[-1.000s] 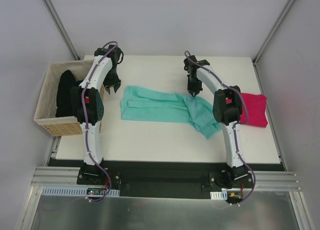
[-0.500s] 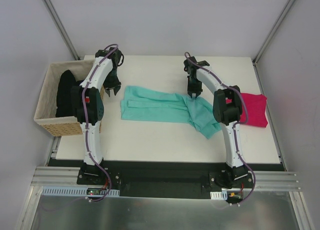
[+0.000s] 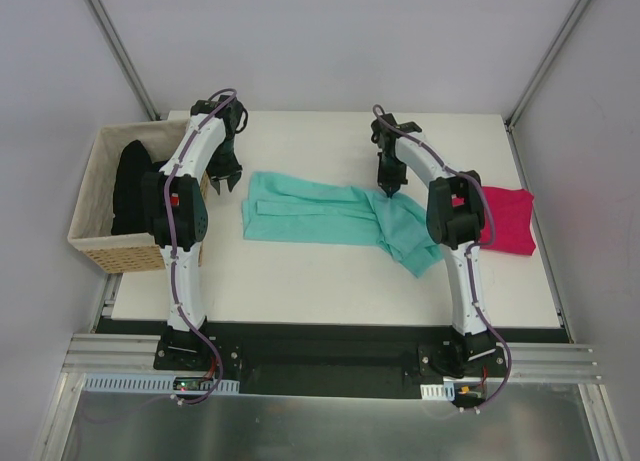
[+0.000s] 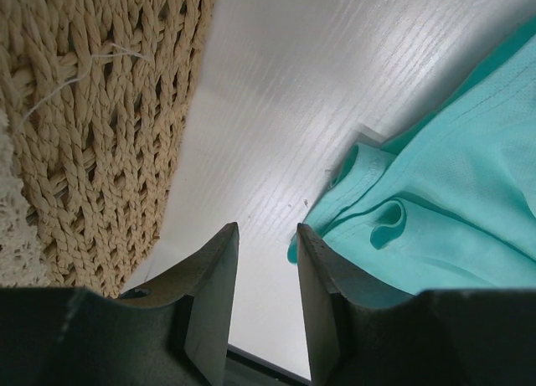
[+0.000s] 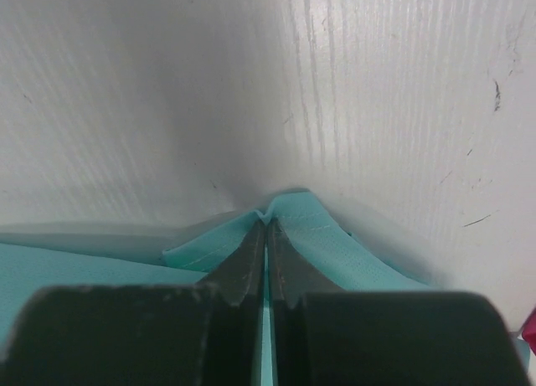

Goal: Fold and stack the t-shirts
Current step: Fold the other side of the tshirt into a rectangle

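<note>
Top external view gives us the layout. The teal t-shirt (image 3: 320,216) lies across the middle of the table (image 3: 300,271), its long axis running left to right in the frame, flat at its left end and bunched at its lower right end beside the right arm. The magenta t-shirt (image 3: 510,221) sits at the right of the frame, partly hidden by that arm. The black t-shirts (image 3: 130,186) are in the basket (image 3: 92,249) at the left.

We see the right gripper (image 3: 386,189) planted on the upper edge of the teal cloth, right of its middle. Its wrist camera shows the fingers pressed together with a small peak of teal hem pinched at their tips, so we read it as clenched on that edge.

The left gripper (image 3: 226,181) hangs just off the shirt's upper left corner, between cloth and basket. In its wrist view the jaws stand partly apart with only bare table between them, gripping nothing. The rolled teal corner lies just right of the fingers, apart from them.

We judge that the coming move turns on this: the left gripper is the nearer arm to the free corner, which lies a short way to its right in its own view. Lifting with the right gripper alone would likely drag the cloth askew.
</note>
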`<state>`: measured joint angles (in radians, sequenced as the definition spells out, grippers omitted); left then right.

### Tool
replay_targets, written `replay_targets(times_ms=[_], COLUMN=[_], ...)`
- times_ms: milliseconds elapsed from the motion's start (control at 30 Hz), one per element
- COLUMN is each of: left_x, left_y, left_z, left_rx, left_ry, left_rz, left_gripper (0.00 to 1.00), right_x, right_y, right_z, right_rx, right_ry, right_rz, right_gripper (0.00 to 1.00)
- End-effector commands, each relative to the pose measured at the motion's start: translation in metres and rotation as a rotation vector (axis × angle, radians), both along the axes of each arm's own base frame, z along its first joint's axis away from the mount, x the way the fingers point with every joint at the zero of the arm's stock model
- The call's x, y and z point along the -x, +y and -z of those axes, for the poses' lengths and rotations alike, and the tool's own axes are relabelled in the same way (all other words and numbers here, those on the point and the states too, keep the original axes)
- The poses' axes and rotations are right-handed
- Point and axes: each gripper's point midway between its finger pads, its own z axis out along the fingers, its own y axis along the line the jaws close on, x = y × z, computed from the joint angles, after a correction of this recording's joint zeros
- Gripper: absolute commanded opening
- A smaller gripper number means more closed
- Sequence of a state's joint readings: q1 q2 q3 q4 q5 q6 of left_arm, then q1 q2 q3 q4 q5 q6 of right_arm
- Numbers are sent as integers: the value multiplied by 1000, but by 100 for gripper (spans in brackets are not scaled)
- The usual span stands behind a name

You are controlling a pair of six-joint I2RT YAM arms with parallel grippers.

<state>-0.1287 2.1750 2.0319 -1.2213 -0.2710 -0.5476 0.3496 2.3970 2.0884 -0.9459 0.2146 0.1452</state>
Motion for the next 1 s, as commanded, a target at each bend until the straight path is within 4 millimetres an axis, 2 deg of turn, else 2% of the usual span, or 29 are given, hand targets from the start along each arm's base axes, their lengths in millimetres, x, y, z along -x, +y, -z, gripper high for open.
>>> replay_targets(times_ms=[0, 300, 533, 700, 967], left_x=[9, 3, 6, 10, 20], left_y=[6, 2, 3, 3, 4], left_z=[-6, -14, -21, -23, -27], left_rx=[-7, 14, 17, 25, 27], left_ry=[24, -18, -54, -73, -93], left_rz=[-24, -25, -14, -18, -27], left_gripper=[34, 33, 34, 34, 34], right_x=[-4, -7, 6, 14, 9], right_y=[-7, -21, -28, -25, -18], right_z=[-3, -58, -85, -98, -126], right_rx=[4, 42, 68, 89, 122], right_ry=[-5, -119, -163, -191, -259], right_rz=[18, 8, -2, -29, -74], right_gripper=[1, 1, 1, 1, 1])
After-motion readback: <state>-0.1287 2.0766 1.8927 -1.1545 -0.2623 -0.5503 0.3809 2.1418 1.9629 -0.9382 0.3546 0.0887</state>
